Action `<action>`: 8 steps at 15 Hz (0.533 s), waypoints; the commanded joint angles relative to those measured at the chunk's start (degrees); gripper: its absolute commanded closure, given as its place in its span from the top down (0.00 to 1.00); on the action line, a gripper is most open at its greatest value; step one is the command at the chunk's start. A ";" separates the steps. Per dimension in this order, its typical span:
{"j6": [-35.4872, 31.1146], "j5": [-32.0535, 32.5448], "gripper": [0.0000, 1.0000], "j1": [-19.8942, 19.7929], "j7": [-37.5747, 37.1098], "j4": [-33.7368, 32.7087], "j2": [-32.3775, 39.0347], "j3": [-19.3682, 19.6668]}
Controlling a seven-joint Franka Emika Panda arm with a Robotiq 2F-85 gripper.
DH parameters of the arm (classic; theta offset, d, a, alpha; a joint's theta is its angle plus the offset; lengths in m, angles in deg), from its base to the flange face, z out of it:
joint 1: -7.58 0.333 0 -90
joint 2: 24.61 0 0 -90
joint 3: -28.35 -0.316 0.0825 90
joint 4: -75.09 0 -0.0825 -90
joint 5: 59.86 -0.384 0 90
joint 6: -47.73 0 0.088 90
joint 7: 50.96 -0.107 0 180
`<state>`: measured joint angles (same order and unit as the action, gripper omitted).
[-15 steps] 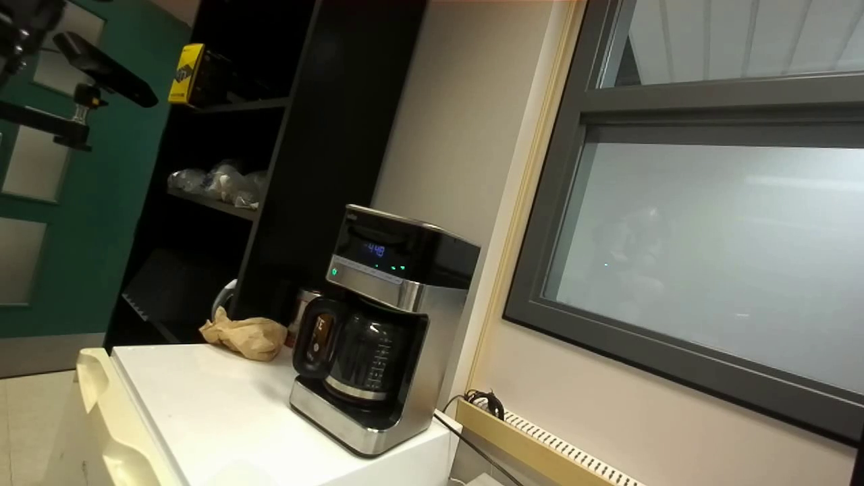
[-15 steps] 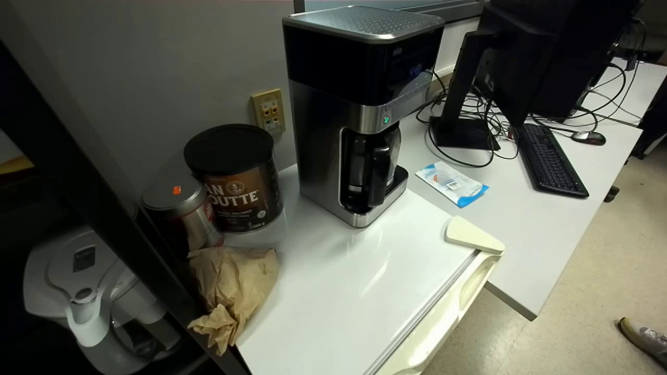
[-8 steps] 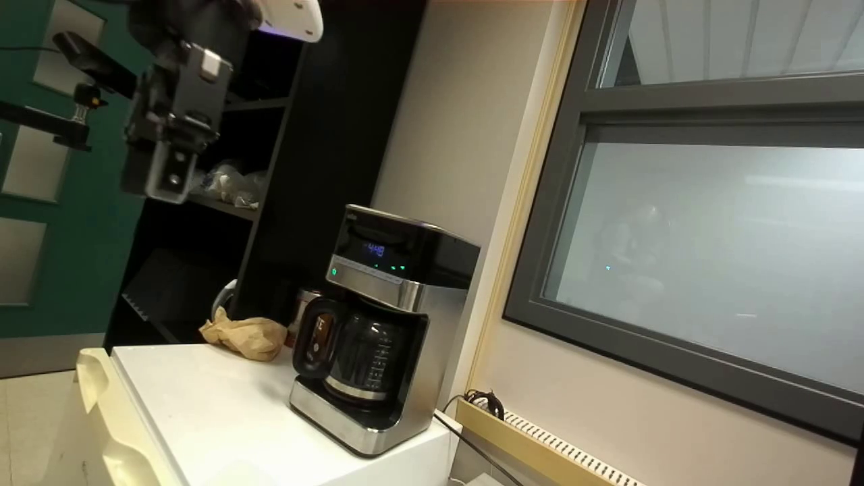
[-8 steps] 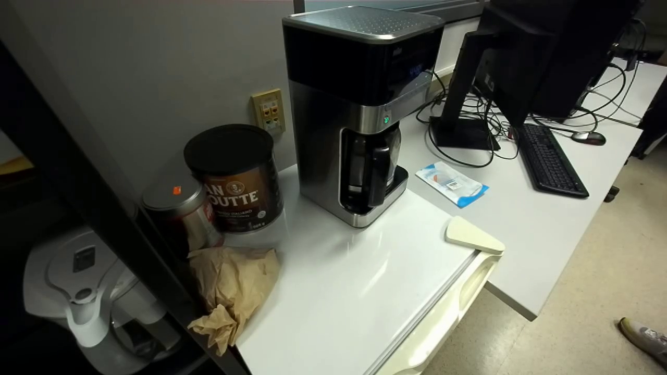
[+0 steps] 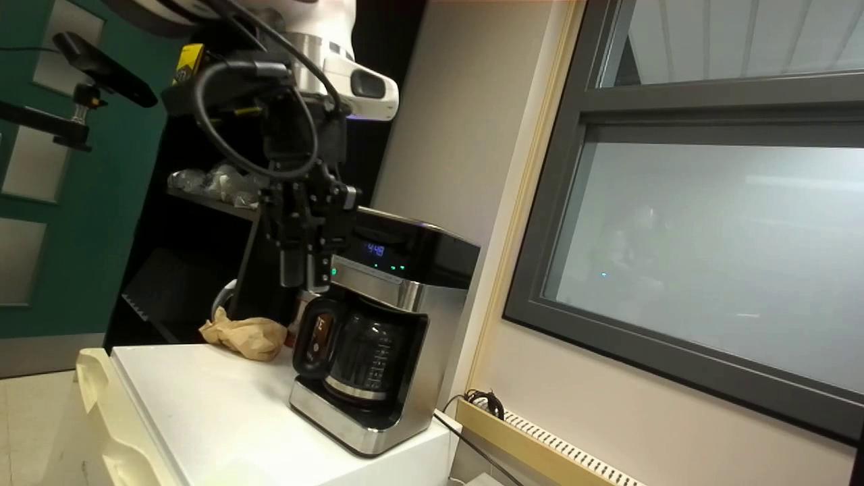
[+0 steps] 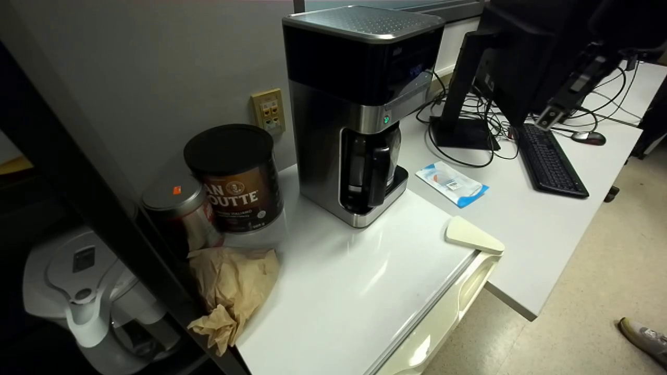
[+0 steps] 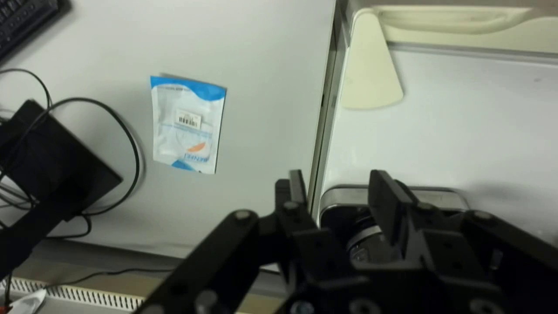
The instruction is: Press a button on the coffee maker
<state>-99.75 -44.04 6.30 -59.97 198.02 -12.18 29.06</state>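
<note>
Black and silver, the coffee maker stands upright on a white cabinet, its base partly covered by the gripper in the wrist view. In an exterior view the gripper hides one end of its panel, lit with blue digits and green lights, though the two stand apart. The carafe sits in the coffee maker, showing between the fingers in the wrist view. The gripper points down, its fingers parted with a gap between them. Left of them in the wrist view a packet lies on the desk; past the fingertips, toward the top, lies a cream wedge. In an exterior view the keyboard shows behind the gripper; across the coffee maker from the gripper are a brown can, a silver can and a paper bag.
</note>
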 commanded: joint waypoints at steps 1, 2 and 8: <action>-7.98 3.27 0.13 1.86 -0.10 -5.86 6.61 2.30; -10.85 3.55 0.07 2.17 0.13 -6.78 7.88 2.73; -25.60 2.94 0.00 2.14 0.52 -10.16 13.52 2.98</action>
<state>-120.54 -41.71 8.39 -59.63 190.96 -2.05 31.97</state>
